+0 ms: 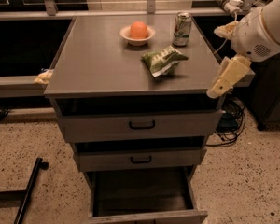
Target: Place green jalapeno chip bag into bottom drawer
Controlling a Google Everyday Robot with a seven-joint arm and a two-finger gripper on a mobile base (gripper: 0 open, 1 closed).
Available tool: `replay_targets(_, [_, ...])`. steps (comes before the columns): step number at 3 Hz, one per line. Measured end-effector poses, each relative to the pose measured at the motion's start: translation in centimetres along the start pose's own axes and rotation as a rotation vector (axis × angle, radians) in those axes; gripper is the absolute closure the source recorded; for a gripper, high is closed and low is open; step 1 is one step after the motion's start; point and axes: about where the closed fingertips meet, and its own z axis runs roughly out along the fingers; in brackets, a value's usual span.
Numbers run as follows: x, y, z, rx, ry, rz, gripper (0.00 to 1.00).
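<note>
Fingers [228,73] spread apart, gripping nothing; gripper [214,62] hangs just off the right edge of the cabinet top, near the front corner. One grey cabinet [98,64] with three drawers. Bottom drawer [140,190] pulled out, inside bare grey. Upper two drawers [177,124] each carry a black handle. One green chip bag [163,59] lies flat on the cabinet top, right of centre, long axis diagonal from near-left to far-right, apart from the gripper. Behind it: one bowl [149,33] holding one orange round fruit [138,29], and one can [182,28] upright.
</note>
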Motion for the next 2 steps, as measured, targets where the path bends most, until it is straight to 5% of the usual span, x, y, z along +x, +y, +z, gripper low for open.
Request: replay_targets(2, [0.4, -3.9, 5.2, -0.004, -0.047, -0.024, 0.00])
